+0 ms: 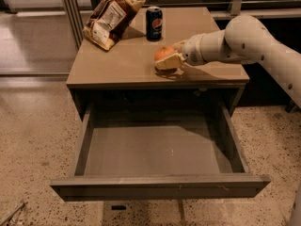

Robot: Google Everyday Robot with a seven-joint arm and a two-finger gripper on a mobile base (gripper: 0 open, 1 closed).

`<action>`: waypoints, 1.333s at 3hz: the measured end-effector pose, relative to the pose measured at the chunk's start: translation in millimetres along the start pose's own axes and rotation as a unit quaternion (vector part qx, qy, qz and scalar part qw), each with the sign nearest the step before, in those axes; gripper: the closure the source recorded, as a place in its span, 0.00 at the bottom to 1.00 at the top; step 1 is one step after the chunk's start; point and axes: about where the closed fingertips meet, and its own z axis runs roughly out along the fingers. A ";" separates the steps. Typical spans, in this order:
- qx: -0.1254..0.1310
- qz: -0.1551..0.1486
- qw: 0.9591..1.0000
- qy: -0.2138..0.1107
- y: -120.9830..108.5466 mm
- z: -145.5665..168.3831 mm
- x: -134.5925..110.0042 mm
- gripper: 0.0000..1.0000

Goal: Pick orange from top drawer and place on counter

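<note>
The orange (163, 52) rests low on the counter (122, 65), near its middle right. My gripper (168, 59) reaches in from the right with its fingers (170, 62) opening around the orange. The white arm (244, 41) stretches over the counter's right side. The top drawer (155, 149) is pulled fully open below the counter, and its flat grey bottom is bare.
A dark blue soda can (154, 23) stands at the back of the counter, behind the orange. A brown snack bag (110, 15) lies at the back left. Speckled floor (33, 135) surrounds the cabinet. Metal rails (70, 8) stand at the left rear.
</note>
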 end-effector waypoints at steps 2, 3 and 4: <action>0.000 0.000 1.000 0.000 0.0 0.1 0.0 0.13; 0.000 0.000 1.000 0.000 0.1 0.2 0.0 0.00; 0.000 0.000 1.000 0.000 0.1 0.2 0.0 0.00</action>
